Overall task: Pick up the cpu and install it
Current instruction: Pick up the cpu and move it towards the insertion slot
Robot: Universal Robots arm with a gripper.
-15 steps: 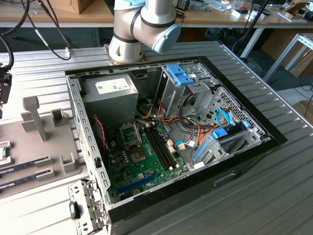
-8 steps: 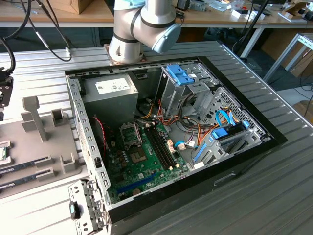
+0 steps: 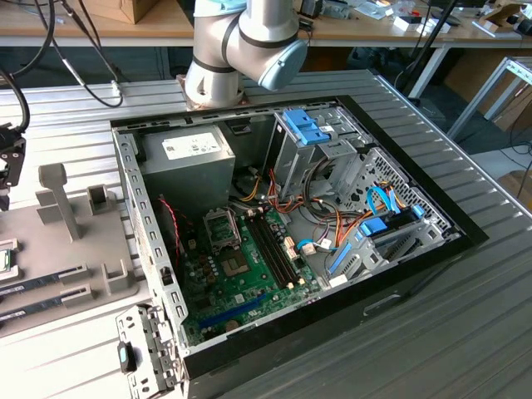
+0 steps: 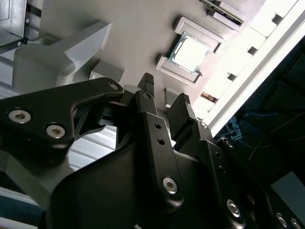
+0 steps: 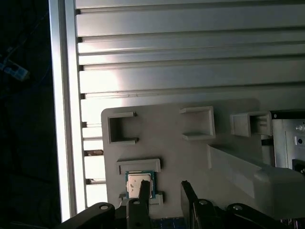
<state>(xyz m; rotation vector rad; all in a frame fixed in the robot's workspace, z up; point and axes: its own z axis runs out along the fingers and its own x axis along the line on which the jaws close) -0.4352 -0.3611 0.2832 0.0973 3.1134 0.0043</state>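
We see our black two-fingered tool [image 4: 167, 89] released, fingers parted and empty, hanging near the small square silver-topped, green-rimmed cpu [image 4: 190, 51], which lies flat in a walled recess of the pale grey plastic fixture plate [image 4: 138, 28] on the ribbed aluminium table [image 5: 190, 52].

first wrist view | gripper [image 5: 164, 187] finger covers part of the cpu [image 5: 134, 180] | gripper body cut by frame edge | exterior view | arm [image 3: 241, 41] cropped at top
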